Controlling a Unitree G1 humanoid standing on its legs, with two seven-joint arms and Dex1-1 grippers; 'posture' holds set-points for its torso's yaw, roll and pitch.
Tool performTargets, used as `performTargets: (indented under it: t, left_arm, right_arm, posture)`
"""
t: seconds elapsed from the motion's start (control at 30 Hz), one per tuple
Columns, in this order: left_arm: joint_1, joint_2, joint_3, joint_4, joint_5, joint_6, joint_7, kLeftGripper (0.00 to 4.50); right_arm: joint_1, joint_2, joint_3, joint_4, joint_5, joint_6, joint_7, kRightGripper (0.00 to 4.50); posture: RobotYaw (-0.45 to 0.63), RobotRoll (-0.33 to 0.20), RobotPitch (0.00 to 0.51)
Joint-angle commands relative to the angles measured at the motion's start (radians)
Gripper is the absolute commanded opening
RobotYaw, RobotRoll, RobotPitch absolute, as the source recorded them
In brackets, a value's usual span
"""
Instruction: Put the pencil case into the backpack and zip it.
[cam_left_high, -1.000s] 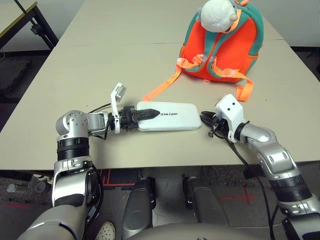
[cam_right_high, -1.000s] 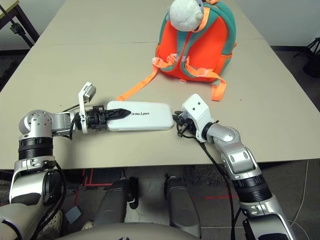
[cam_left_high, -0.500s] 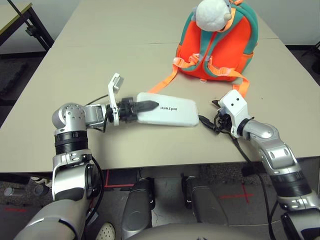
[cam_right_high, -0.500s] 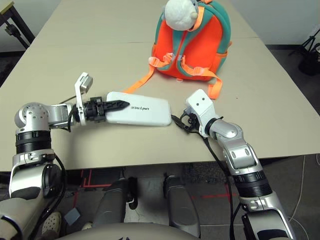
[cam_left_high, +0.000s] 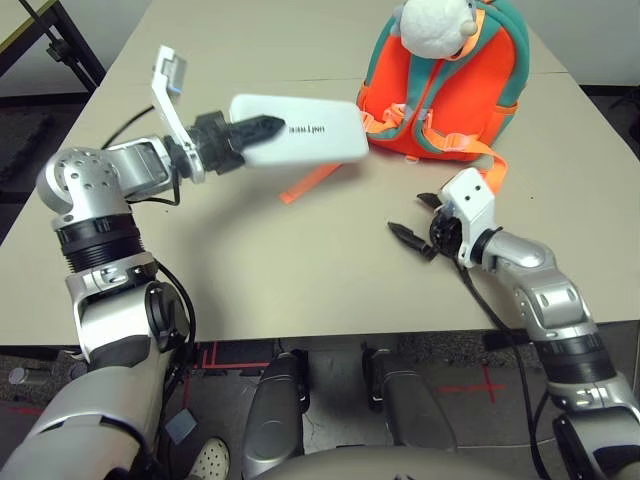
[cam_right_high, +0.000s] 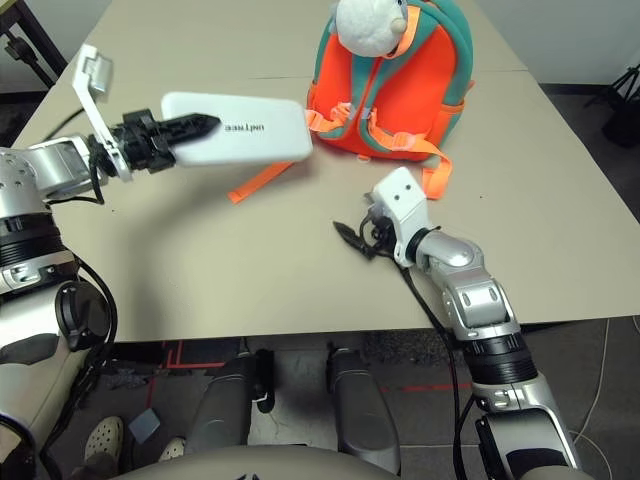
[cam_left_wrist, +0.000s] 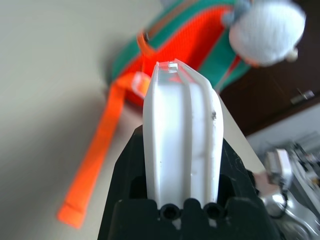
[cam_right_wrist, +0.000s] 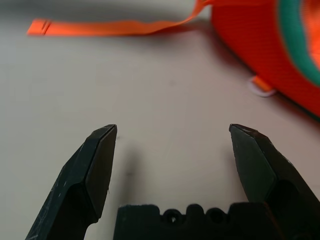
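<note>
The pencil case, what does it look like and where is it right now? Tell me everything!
The pencil case is a flat white box with rounded corners. It looks like hard, smooth plastic and has small dark letters on its top. It is up in the air over the table, lying about level. The left gripper pinches one short end between its black fingers. The other end reaches toward the orange backpack, above a loose orange strap. Nothing else touches it.

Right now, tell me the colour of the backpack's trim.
Teal, edging the orange backpack; clearest in the right eye view.
</note>
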Motion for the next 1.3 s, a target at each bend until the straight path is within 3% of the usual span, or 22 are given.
performTargets:
  t: [0.03, 0.27, 0.4, 0.77, 1.3]
  left_arm:
    - [-0.032, 0.002, 0.015, 0.052, 0.06, -0.157, 0.043, 1.24]
    - [-0.032, 0.0, -0.042, 0.124, 0.182, -0.408, 0.073, 1.24]
    - [-0.042, -0.012, -0.055, 0.163, 0.211, -0.478, 0.09, 1.24]
    - [-0.034, -0.033, -0.079, 0.155, 0.224, -0.503, 0.105, 1.24]
    - [-0.01, -0.046, -0.083, 0.109, 0.216, -0.493, 0.137, 1.24]
  right_arm:
    - [-0.038, 0.038, -0.086, -0.042, 0.079, 0.088, -0.07, 4.5]
    - [-0.182, 0.137, -0.205, -0.06, 0.216, 0.223, -0.213, 4.5]
    - [-0.255, 0.186, -0.226, -0.013, 0.243, 0.215, -0.276, 4.5]
    - [-0.42, 0.243, -0.207, 0.265, 0.194, 0.067, -0.331, 4.5]
    - [-0.651, 0.293, -0.18, 0.82, 0.06, -0.361, -0.368, 4.5]
  posture:
    - [-0.08, 0.0, 0.182]
    - [-0.1, 0.0, 0.177]
    - [-0.1, 0.0, 0.174]
    - [-0.08, 0.0, 0.172]
    - [-0.06, 0.0, 0.168]
